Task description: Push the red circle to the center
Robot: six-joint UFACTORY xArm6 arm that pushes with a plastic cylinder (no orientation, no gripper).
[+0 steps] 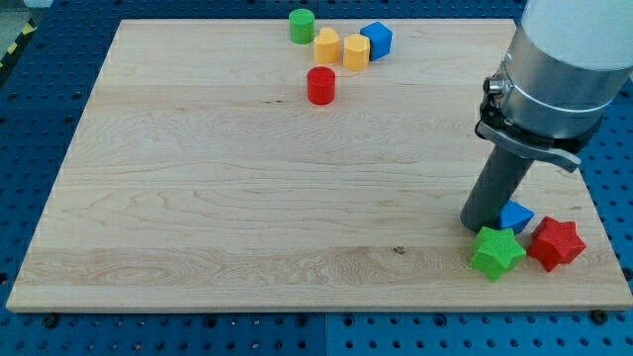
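Note:
The red circle (320, 85) sits near the view's top, a little right of the board's middle line. My tip (482, 227) rests on the board at the view's lower right, far from the red circle. It touches or nearly touches a small blue block (515, 216) and stands just above a green star (497, 252).
A green circle (302, 26), two yellow blocks (326, 45) (356, 51) and a blue cube (377, 40) cluster at the view's top, just above the red circle. A red star (555, 244) lies at the lower right. The wooden board (198, 198) ends close to the stars.

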